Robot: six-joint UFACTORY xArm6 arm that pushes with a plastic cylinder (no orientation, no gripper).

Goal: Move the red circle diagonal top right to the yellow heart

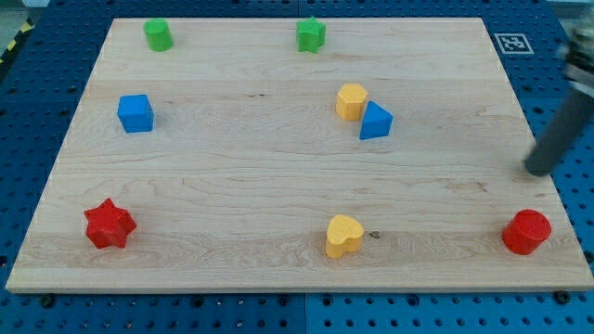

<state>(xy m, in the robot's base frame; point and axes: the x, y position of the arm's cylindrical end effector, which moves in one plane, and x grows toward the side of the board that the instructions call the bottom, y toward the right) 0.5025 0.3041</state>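
The red circle [526,232] stands near the board's bottom right corner. The yellow heart [343,236] lies at the bottom middle, well to the left of the red circle. My tip [535,171] is at the view's right edge of the board, a short way above the red circle and apart from it. The rod slants up to the right and is blurred.
A red star [109,224] sits at the bottom left. A blue cube [135,113] is at the left. A green cylinder [159,35] and a green star [311,35] are at the top. A yellow hexagon [351,101] touches a blue triangle [375,122] at the centre right.
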